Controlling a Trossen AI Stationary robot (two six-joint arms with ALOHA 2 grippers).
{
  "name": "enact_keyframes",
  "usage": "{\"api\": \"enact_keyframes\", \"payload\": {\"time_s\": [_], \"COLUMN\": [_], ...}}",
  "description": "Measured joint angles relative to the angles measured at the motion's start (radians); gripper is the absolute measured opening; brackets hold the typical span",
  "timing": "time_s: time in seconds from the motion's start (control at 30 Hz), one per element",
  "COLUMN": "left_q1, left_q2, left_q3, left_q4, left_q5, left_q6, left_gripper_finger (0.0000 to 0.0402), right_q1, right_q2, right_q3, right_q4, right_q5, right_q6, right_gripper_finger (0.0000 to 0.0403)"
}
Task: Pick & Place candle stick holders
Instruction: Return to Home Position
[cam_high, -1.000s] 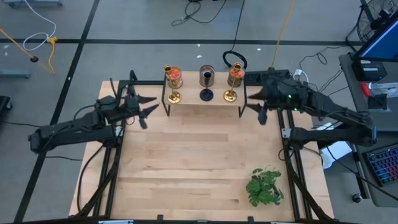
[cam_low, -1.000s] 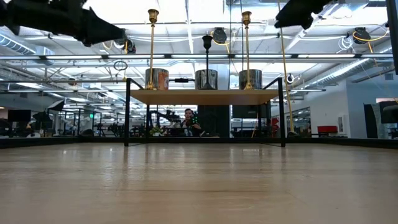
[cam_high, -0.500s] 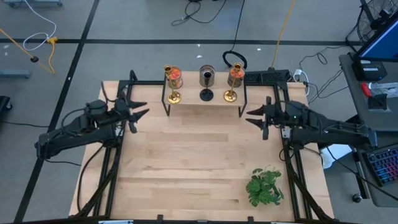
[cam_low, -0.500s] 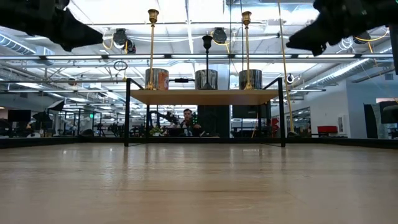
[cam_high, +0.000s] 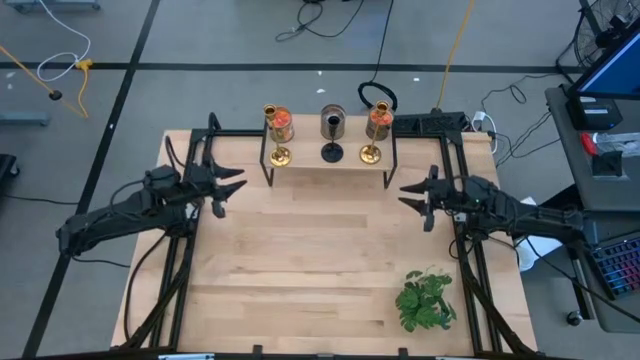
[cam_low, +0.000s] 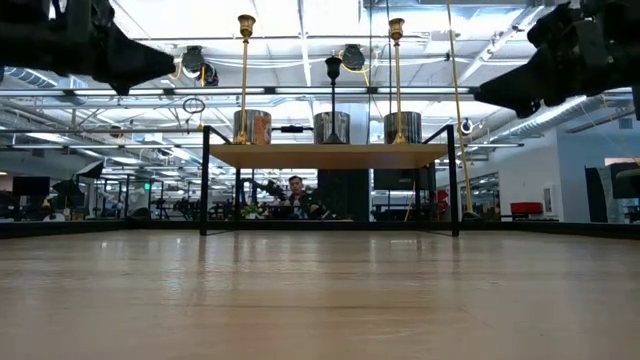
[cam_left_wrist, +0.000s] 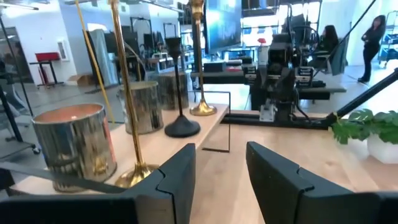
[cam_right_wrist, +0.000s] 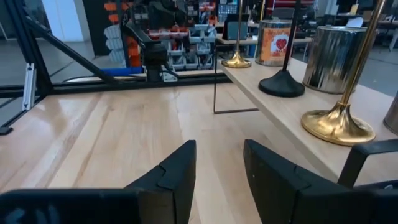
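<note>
Three slim stemmed metal candle stick holders (cam_high: 331, 152), two brass and one black, are standing just ahead of the left gripper (cam_high: 228, 180) and right gripper (cam_high: 408, 195), both gaping empty. Probably rigid, slick and tippy, they are calling for a low-stem grip.

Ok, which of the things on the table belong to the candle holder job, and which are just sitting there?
Job: gold holder nearer the left arm, black holder, gold holder nearer the right arm, all on the shelf; left gripper and right gripper, both open, empty.
Just there: three jars on the same shelf, plant.
</note>
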Motion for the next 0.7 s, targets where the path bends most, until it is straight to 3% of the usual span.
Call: {"api": "enact_keyframes", "payload": {"time_s": [0.57, 0.7], "left_q1": [0.0, 0.0], "left_q2": [0.0, 0.002], "left_q3": [-0.226, -0.232], "left_q4": [0.323, 0.317], "left_q5": [0.001, 0.003], "left_q6": [-0.046, -0.07], "left_gripper_finger": [0.015, 0.015], "right_q1": [0.0, 0.0], "right_q2": [-0.191, -0.222], "right_q3": [-0.153, -0.18], "right_q4": [0.057, 0.066], "right_q5": [0.0, 0.001], "right_q6": [-0.011, -0.01], "right_gripper_finger": [0.013, 0.013]}}
